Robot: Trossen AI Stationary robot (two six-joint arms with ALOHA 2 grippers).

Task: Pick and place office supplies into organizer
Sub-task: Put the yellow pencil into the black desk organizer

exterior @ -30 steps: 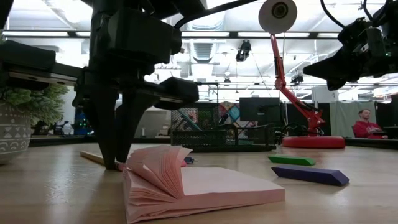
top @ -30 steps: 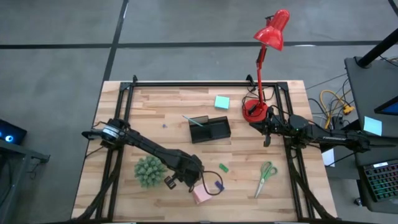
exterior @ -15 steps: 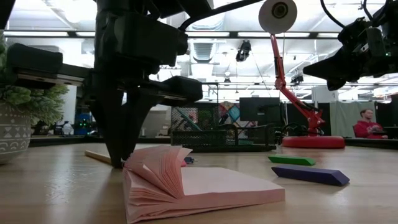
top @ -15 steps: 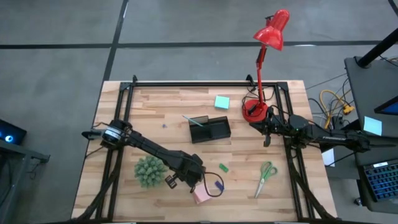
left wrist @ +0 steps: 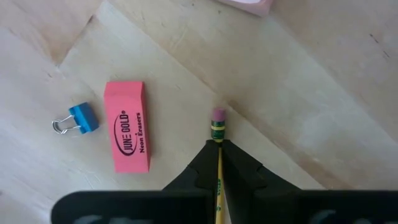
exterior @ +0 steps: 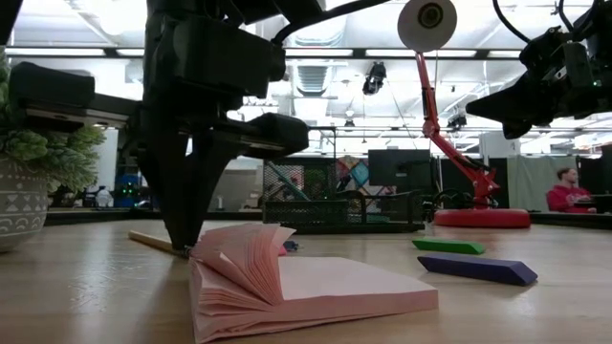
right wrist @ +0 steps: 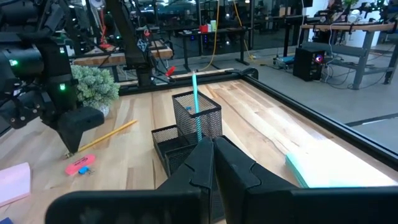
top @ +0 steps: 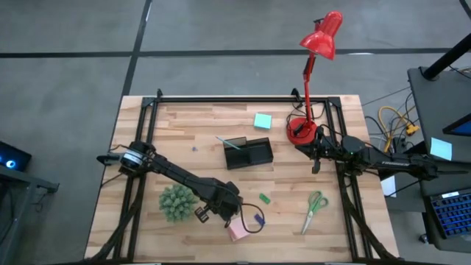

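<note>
Since a second ago the left claw (left wrist: 219, 163) has shifted slightly, still clamped on the yellow pencil (left wrist: 217, 155); the pink eraser (left wrist: 127, 134) reads "JUNE GOLD Neon Erasers". Right claw (right wrist: 208, 163) closed, empty.

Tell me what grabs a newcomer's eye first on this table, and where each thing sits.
The tall red desk lamp rises from the table's far right corner. Near the front edge, the left arm's tool is shut on a yellow wooden pencil, beside a pink rectangular eraser and a fanned pink sticky-note pad. Mid-table stands the black mesh organizer with a thin teal pen upright in it.
</note>
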